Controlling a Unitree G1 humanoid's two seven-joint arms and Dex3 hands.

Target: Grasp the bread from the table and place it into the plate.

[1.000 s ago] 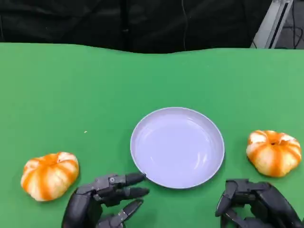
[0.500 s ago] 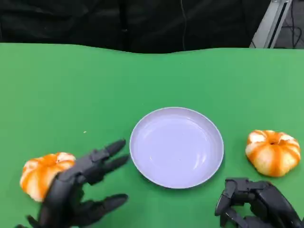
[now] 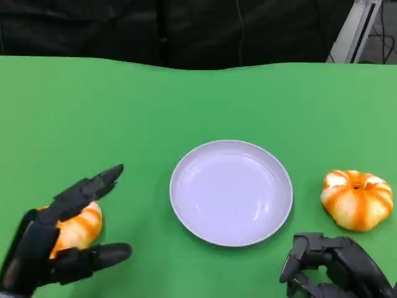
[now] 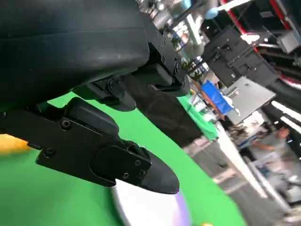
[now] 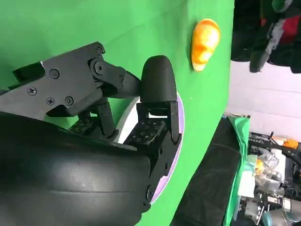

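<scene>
Look at the lower left of the head view: your left hand [image 3: 53, 245] is spread wide over one bread [image 3: 77, 226], with its fingers [image 3: 90, 186] apart and nothing held. You cannot tell whether it touches the bread. A second bread [image 3: 357, 199] sits at the right, on the green tabletop [image 3: 124, 112]. The plate [image 3: 231, 192] sits in the middle, between the two breads. Your right hand [image 3: 332, 270] is at the lower right, curled in on nothing, just below the second bread.
</scene>
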